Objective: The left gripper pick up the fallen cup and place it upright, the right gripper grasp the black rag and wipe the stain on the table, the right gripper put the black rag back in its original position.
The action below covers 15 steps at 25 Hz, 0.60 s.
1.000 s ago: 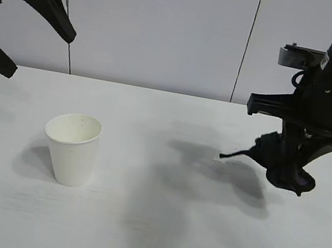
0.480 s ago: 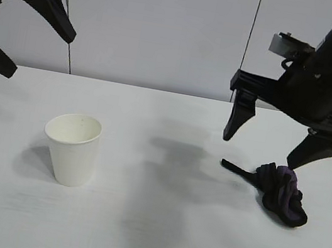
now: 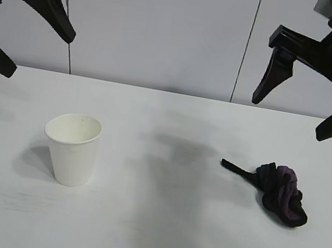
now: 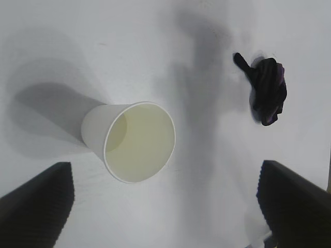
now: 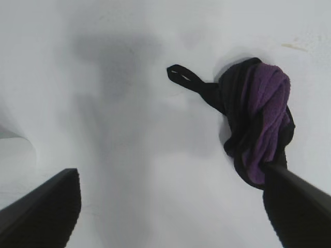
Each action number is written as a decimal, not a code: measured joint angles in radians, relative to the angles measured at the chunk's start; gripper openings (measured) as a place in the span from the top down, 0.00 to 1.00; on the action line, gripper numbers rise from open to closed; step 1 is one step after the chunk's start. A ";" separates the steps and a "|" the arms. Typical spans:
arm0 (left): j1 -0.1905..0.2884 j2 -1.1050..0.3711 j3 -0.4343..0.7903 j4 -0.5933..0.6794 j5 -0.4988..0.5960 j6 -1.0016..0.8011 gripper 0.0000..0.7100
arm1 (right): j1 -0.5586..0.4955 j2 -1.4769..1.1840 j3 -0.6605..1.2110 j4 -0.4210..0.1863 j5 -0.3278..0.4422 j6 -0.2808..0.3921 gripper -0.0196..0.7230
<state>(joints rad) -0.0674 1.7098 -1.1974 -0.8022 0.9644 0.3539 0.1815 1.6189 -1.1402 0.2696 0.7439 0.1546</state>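
White paper cup [image 3: 72, 148] stands upright on the white table [image 3: 155, 224], left side, mouth up, nothing touching it. Black rag [image 3: 279, 192] with purple folds lies bunched on the table at right, thin tail pointing toward the cup, well apart from it. Right pincer [image 3: 300, 113] hangs above the rag, fingers spread wide, holding nothing. Left pincer [image 3: 29, 47] sits high at far left above the cup, fingers spread wide, holding nothing.

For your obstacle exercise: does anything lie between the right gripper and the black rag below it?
Nothing visible does. The right gripper hangs open above the black rag, with only bare table around it; the cup stands far off.
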 joint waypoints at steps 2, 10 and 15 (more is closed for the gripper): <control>0.000 0.000 0.000 0.000 0.000 0.000 0.02 | 0.000 0.000 -0.015 0.002 0.004 -0.001 0.08; 0.000 0.000 0.000 0.000 0.000 0.000 0.02 | 0.000 0.000 -0.064 -0.004 0.037 -0.002 0.08; 0.000 0.000 0.000 0.000 0.000 0.000 0.02 | 0.000 0.000 -0.065 -0.008 0.045 -0.002 0.08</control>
<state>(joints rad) -0.0674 1.7098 -1.1974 -0.8022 0.9644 0.3539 0.1815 1.6189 -1.2053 0.2615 0.7889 0.1525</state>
